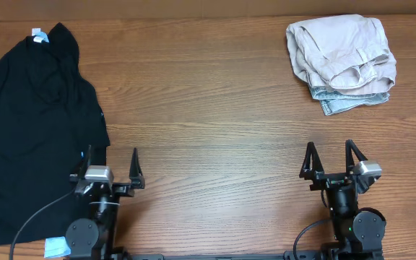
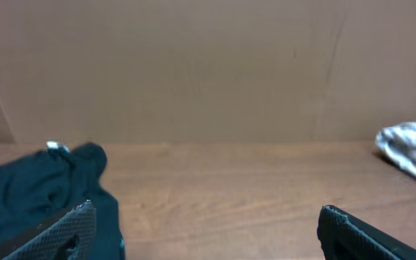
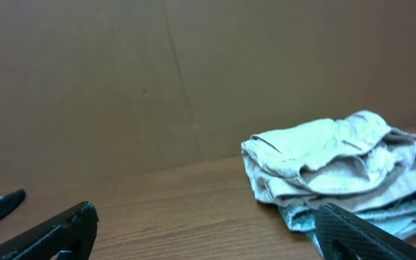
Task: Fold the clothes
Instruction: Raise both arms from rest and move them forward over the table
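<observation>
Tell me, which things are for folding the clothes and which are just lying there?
For the job:
- black shirt, spread at the left
- beige piece, piled at the far right
- pale denim piece beneath it
- left pincer and right pincer, both open, holding nothing

Just there:
- wooden table
- small pale blue scrap by the left arm's base; can't tell what it is
</observation>
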Available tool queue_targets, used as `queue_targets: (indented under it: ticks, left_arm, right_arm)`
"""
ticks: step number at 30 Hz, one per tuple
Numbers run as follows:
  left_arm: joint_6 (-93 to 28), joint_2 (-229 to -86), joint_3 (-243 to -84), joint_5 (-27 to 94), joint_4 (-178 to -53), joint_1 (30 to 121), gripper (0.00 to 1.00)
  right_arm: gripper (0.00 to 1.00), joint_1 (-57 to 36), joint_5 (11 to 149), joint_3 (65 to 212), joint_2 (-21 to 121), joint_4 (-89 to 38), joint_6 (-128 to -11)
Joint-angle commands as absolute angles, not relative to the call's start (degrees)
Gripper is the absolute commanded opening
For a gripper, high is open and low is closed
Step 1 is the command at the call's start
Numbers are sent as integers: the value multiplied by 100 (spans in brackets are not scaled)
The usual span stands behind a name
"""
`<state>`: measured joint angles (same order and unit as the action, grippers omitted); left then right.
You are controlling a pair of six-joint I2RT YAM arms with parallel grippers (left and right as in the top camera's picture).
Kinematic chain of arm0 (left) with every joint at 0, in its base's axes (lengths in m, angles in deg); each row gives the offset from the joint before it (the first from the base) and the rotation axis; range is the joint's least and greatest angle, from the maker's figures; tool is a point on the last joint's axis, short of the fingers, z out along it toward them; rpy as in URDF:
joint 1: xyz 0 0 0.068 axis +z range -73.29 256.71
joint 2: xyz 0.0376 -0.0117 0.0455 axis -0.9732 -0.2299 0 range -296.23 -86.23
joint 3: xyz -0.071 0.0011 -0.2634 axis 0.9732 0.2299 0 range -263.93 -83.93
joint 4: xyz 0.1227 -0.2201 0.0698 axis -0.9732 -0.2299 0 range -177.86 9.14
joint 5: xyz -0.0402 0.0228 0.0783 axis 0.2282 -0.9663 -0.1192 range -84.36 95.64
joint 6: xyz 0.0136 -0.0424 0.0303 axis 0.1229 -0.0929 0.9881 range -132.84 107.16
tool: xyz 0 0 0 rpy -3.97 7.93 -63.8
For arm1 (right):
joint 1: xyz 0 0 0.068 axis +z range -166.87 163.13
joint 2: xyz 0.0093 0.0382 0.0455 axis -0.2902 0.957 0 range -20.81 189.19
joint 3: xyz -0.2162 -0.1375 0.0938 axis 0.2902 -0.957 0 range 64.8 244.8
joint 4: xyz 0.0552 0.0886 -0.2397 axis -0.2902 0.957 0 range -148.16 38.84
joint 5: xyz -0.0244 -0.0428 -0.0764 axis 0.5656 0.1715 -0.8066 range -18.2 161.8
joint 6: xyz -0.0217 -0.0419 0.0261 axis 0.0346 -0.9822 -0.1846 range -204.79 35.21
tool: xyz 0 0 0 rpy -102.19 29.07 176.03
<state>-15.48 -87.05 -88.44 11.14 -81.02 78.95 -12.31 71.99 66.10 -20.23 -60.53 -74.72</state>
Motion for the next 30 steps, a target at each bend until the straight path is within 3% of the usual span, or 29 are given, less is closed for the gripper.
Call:
queue_targets:
  ticks: [1,12,24,30]
  left_arm:
    - [-1493,-8921,-9546,972,-8244,7860,100]
    - [-1216,-11386,-11867,1004,-9326,7860,100]
    - [-1023,-14549,-15305,1817,-12163,7860,100]
    - [-997,-15673,-15786,1752,-12705,7860,100]
  right_arm:
    - [100,-1207,7345,7189,-2056,-6000,-7820]
    - [100,-1207,8025,8940,-773,-5056,-7910]
    - [100,-1205,8891,11604,2271,-2894,-7907]
    - [100,-1205,9203,12505,3812,-2121,-7901]
